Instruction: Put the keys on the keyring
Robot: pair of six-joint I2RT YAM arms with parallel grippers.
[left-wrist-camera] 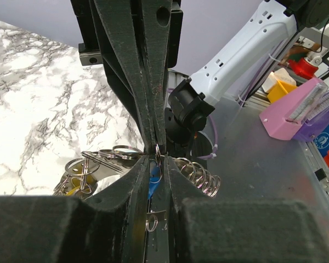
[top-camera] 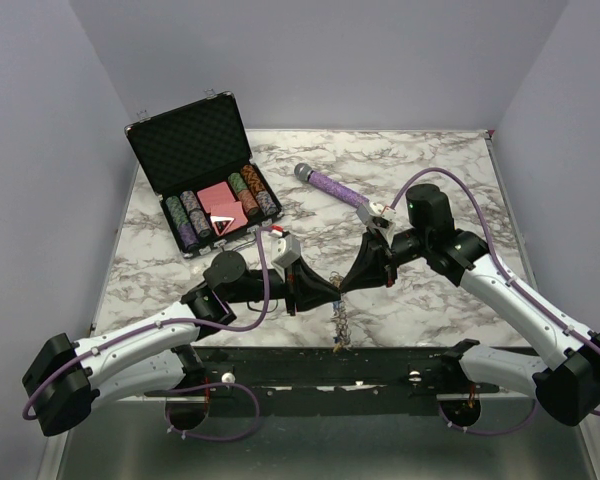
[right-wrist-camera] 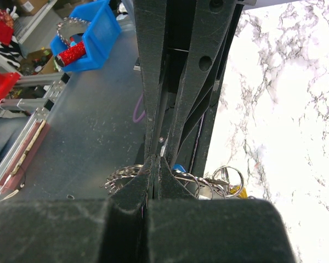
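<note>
On the left gripper the fingers stand nearly together, closing on the keyring wire. Those of the right gripper are pressed tight, apparently on the keyring wire. Everything hangs well above the front part of the table, the keys dangling. If either pinch slackens, the ring could twist free and the bunch drop onto the table.

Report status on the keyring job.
Right gripper shut on the keyring. Left gripper closing on the same ring. Keys dangle below. Microphone and chip case sit far back.
</note>
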